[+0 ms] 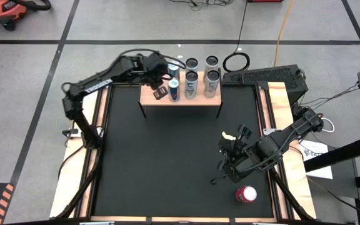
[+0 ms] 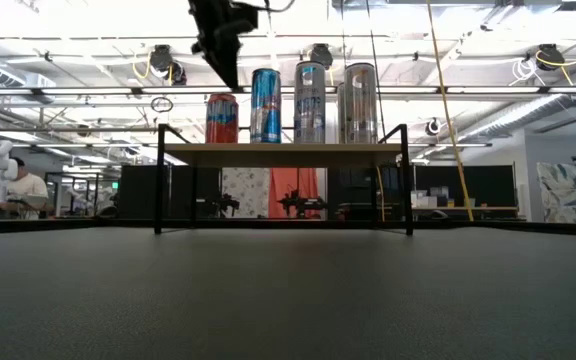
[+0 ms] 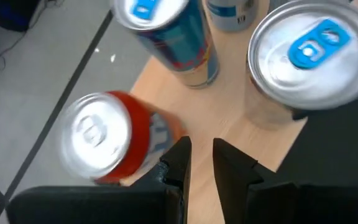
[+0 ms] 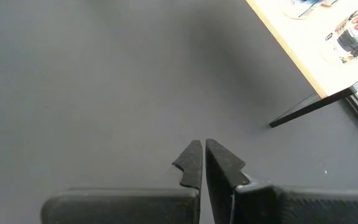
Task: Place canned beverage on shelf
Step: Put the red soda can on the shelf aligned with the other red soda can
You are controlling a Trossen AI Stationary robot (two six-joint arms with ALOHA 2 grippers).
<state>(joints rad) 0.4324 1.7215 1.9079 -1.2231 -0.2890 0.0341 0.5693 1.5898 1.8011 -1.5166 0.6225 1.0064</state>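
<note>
The shelf [image 1: 180, 99], a light-wood board on thin black legs, stands at the table's far edge and carries several upright cans. In the low view a red can [image 2: 221, 118], a blue can [image 2: 265, 105] and two silver cans [image 2: 309, 102] stand in a row on it. My left gripper [image 3: 202, 163] hangs over the shelf's left end, just above and beside the red can [image 3: 104, 137]. Its fingers stand a little open, with only bare wood showing between them. My right gripper [image 1: 229, 142] is shut and hovers over the table's right half. Another red can [image 1: 245, 194] rests on the table near the front right.
The shelf's black legs [image 2: 158, 180] stand on the dark table top [image 1: 167, 162]. Pale wooden strips [image 1: 286, 106] edge the table. In the room beyond, a person sits far off [image 2: 23, 185].
</note>
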